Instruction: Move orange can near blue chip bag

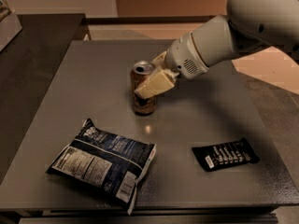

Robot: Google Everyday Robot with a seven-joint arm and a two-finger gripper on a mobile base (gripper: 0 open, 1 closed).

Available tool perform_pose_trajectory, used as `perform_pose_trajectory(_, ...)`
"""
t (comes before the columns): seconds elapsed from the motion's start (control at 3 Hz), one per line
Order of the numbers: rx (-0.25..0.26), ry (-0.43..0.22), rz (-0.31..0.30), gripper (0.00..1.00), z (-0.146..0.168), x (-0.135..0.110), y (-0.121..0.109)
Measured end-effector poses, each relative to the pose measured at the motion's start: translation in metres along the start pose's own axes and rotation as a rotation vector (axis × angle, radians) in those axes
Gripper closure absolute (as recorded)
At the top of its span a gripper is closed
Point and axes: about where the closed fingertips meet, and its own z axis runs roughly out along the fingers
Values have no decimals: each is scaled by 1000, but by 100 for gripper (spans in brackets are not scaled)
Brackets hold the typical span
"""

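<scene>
The orange can [141, 101] stands upright near the middle of the grey table [84, 83], silver top up. My gripper [148, 85] comes in from the upper right and is shut on the can, one cream finger [155, 83] across its side. The blue chip bag [103, 161] lies flat at the front left, white label and barcode facing up. The can's foot is a short way behind the bag's right end, apart from it.
A smaller black wrapper [225, 154] with white print lies at the front right. A dark counter [32, 45] runs along the left side of the table. My white arm [243, 27] spans the upper right.
</scene>
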Motion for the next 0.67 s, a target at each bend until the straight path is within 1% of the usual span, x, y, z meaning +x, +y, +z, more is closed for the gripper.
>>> perform_pose_trajectory(0.33,-24,-33,-33,100,-5,-3,24)
perform_pose_trajectory(0.67,-31,-35,-76,100,0,-3,45)
